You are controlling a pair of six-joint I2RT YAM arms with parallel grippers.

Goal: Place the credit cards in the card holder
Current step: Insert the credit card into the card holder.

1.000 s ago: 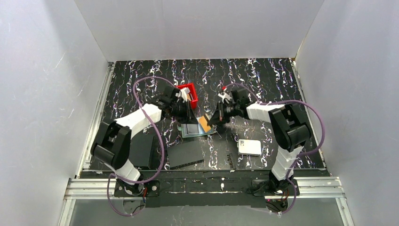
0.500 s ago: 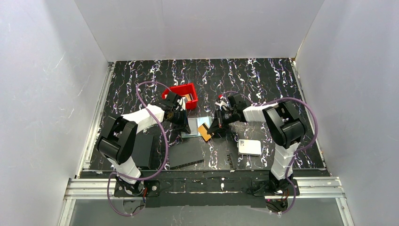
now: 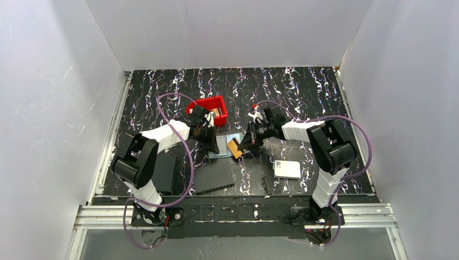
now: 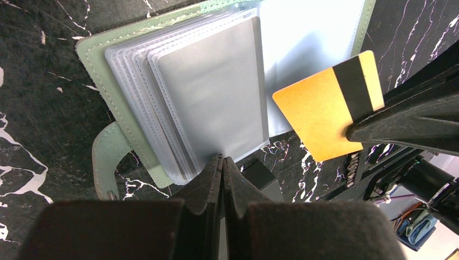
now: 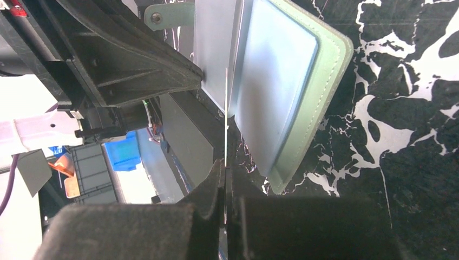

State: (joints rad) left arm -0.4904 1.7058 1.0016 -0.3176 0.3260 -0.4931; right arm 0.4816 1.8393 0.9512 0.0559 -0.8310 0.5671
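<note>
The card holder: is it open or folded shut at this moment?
Open. The card holder lies spread on the table, its translucent pockets fanned out and exposed.

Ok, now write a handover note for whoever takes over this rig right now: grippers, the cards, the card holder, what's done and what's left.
Left gripper: shut, pinching a pocket page of the card holder, which lies open.
Right gripper: shut on the orange card, held beside the pockets, not yet in.
Done: no card seen in any pocket.
Left: slide the orange card into a pocket, then fetch what looks like a tan card from the red bin.
</note>
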